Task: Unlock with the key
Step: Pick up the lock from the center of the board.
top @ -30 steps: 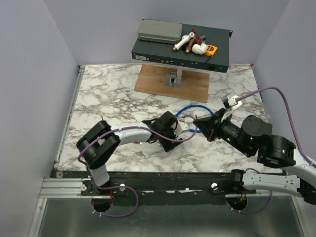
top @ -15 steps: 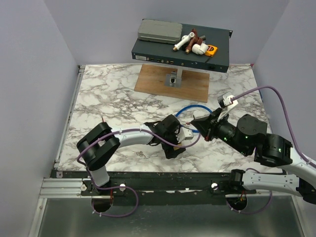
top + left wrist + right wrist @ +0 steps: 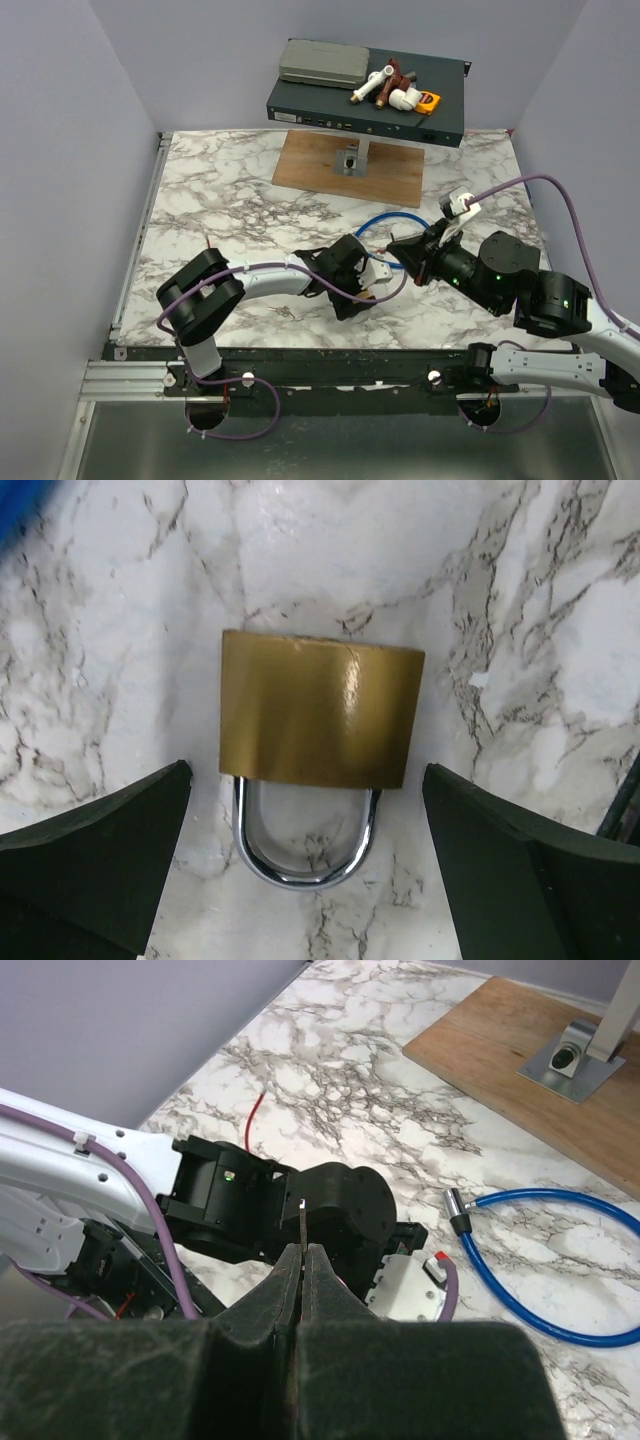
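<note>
I've got the marble table (image 3: 220,200) under both arms. My left gripper (image 3: 305,780) hangs low over it, fingers spread wide and holding nothing. My right gripper (image 3: 302,1260) is pinched tight. The brass padlock (image 3: 320,717) lies flat on the marble between the left fingers, touching neither. The thin metal sliver clamped in the right jaws is probably the key (image 3: 302,1222).

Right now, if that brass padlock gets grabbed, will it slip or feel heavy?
Probably heavy for its size: the padlock body looks like solid brass. Its glossy faces could be slippery. Lying flat on the marble table, it seems unlikely to roll, and the steel shackle looks rigid.
</note>
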You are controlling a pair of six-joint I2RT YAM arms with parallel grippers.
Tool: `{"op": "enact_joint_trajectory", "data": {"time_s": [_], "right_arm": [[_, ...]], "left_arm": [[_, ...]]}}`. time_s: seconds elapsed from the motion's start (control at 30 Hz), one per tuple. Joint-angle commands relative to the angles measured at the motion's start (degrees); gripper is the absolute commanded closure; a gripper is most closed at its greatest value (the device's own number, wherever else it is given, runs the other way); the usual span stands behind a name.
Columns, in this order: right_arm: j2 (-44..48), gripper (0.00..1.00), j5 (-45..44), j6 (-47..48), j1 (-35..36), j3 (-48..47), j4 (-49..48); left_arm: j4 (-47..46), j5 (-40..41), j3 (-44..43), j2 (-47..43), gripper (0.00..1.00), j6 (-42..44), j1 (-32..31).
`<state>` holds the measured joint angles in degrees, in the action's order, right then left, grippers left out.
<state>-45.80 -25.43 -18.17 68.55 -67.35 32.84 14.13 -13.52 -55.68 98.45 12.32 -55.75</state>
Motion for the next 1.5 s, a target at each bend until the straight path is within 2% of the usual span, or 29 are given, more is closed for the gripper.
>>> {"op": "enact_joint_trajectory", "data": {"time_s": [0.0,0.2,0.27,0.43,0.53,0.63,0.7,0.8,0.93,1.03,1.17,1.23,1.37,1.47], "right_arm": [[0.2,0.99,-0.6,1.2,0.0,-0.8,-0.8],[0.7,0.99,-0.6,1.1,-0.1,-1.2,-0.8],[1.0,0.99,-0.7,1.1,0.0,-1.8,-0.5],[1.4,0.99,-1.1,1.3,0.0,-3.1,0.6],[1.4,1.00,-1.3,1.9,-0.1,-3.7,0.9],[1.0,0.99,-1.6,2.3,0.0,-4.6,1.4],[0.6,0.99,-1.9,3.1,0.0,-5.5,1.7],[0.0,0.99,-2.8,4.5,-0.1,-7.1,2.2],[-1.0,0.99,-2.5,6.1,-0.1,-8.4,2.4],[-2.1,0.99,-1.8,7.3,0.0,-9.4,2.5],[-3.6,0.99,-0.2,10.2,0.0,-10.7,2.9],[-4.7,0.99,1.7,12.7,0.0,-11.1,3.7],[-8.3,0.99,6.2,18.5,-0.1,-11.9,6.7],[-12.5,0.99,9.3,23.5,0.0,-14.3,11.3]], "left_arm": [[-0.7,1.8,-2.6,5.0,0.01,0.7,-0.5],[-0.2,-1.4,-4.5,6.4,0.02,1.1,-0.6],[0.3,-2.8,-4.2,6.7,0.08,1.4,-0.5],[0.0,-7.4,-1.2,5.7,0.40,0.7,-0.6],[0.5,-10.7,-0.5,5.2,0.65,0.4,-0.6],[3.1,-13.3,-2.0,5.1,0.88,0.5,-0.4],[6.9,-16.6,-4.6,4.2,0.99,0.6,0.7],[17.5,-25.0,-12.1,2.0,1.00,2.9,3.8],[35.1,-38.5,-24.4,-2.6,1.00,9.8,11.2],[52.7,-47.0,-35.0,-5.2,1.00,21.5,16.5],[78.1,-52.9,-47.0,-6.6,1.00,40.8,20.3],[78.8,-53.8,-46.4,-10.0,1.00,39.4,21.7],[78.7,-54.3,-40.3,-18.2,1.00,43.4,22.5],[78.8,-55.7,-40.1,-20.1,1.00,41.5,22.4]]}}
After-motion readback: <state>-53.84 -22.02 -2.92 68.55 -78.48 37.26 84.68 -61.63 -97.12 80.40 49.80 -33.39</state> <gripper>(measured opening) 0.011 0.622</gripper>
